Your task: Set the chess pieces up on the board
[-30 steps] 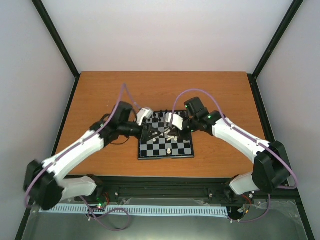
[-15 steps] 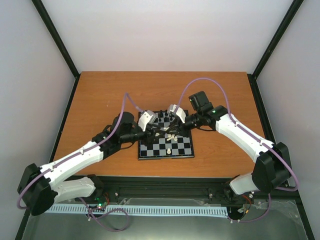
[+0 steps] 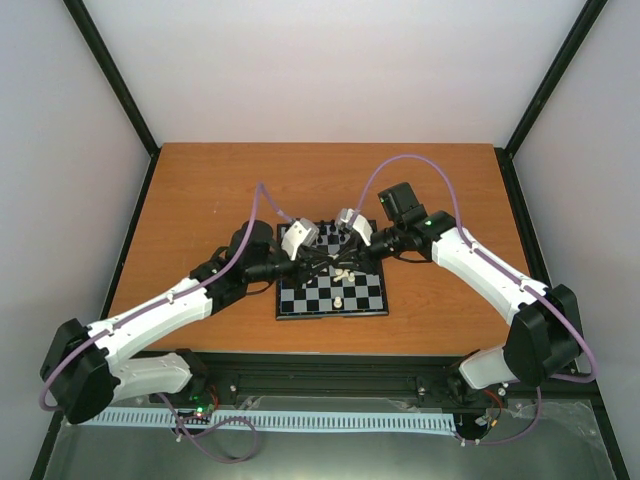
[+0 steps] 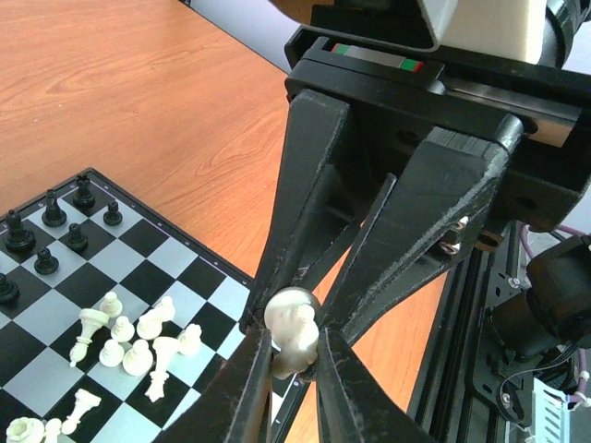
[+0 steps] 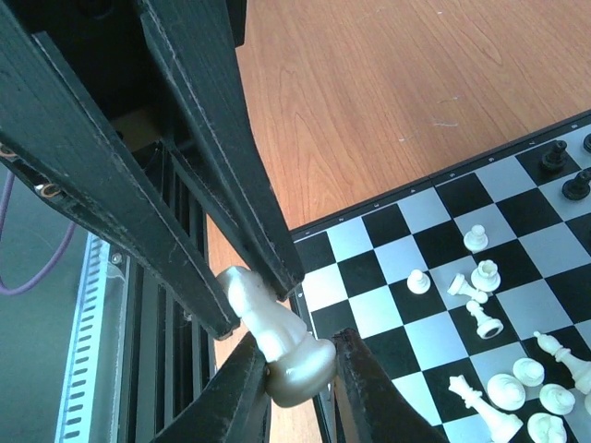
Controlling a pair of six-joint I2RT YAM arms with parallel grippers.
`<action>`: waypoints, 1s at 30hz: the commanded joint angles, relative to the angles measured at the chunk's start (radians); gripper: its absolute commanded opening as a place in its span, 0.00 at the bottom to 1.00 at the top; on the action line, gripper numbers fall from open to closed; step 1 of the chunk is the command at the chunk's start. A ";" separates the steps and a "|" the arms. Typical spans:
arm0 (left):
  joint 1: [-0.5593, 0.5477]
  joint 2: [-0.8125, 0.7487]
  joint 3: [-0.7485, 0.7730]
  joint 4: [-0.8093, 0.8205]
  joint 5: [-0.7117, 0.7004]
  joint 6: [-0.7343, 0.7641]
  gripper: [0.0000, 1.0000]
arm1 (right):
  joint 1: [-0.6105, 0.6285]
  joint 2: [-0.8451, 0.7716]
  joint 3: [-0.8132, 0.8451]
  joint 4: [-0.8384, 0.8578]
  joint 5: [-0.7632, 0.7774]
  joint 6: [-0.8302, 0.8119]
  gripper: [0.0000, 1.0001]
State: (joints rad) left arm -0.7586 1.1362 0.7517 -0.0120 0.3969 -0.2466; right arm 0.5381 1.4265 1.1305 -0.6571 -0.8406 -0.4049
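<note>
Evidently mid-handover, your left gripper (image 4: 294,355) and right gripper (image 5: 297,355) both clench 1 white chess piece (image 5: 270,325) over the board (image 3: 362,299); next, 1 must release it.

The small square chessboard (image 3: 365,298), black and pale grey checks inside a thin black border, lies flat on the orange wooden worktop (image 3: 200,200) at mid-frame. Tiny black chessmen (image 4: 55,231) stand upright on its upper rows. Cream-white chessmen (image 4: 129,343) lie mostly toppled in a loose heap at mid-board. One cream-white piece (image 5: 277,337) is held tilted above the board, pinched between two pairs of black jaws.
</note>
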 commanded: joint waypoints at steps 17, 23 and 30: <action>-0.012 0.008 0.094 -0.453 -0.311 -0.069 0.08 | -0.103 -0.212 -0.105 -0.039 0.144 -0.023 0.60; -0.046 0.021 0.019 -0.552 -0.366 -0.137 0.08 | -0.112 -0.264 -0.184 0.035 0.286 -0.025 0.60; -0.087 0.173 0.019 -0.543 -0.374 -0.197 0.08 | -0.115 -0.249 -0.188 0.039 0.280 -0.033 0.60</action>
State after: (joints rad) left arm -0.8055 1.2564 0.7654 -0.5377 0.0517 -0.3893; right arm 0.4305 1.1725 0.9470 -0.6449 -0.5838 -0.4252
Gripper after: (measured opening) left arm 0.087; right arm 0.603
